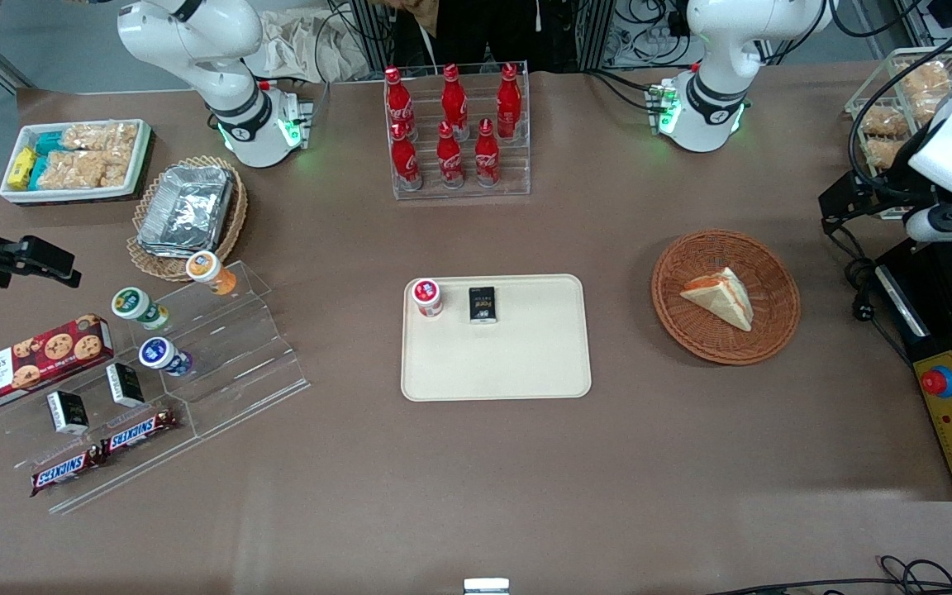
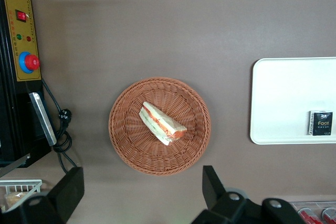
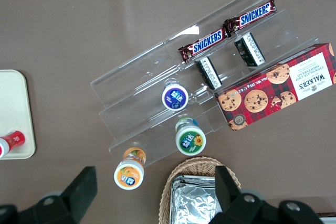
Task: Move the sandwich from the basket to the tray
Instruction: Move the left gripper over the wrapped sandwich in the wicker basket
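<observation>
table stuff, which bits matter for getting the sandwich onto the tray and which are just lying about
For the job:
sandwich, lying in the basket
tray, beside the basket
pincer, open, above the basket

Lying about:
red-capped cup and black packet, on the tray
cola bottles
cookie box
Snickers bars
foil container

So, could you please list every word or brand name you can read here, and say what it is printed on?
"SNICKERS": two chocolate bars on the clear stand.
"WALKERS": red biscuit box; its smaller print is unreadable.
"Face": small black packet on the tray.
Red bottles: white script too small to read.
Sandwich and basket: no text.
The gripper above the basket: no text.
</observation>
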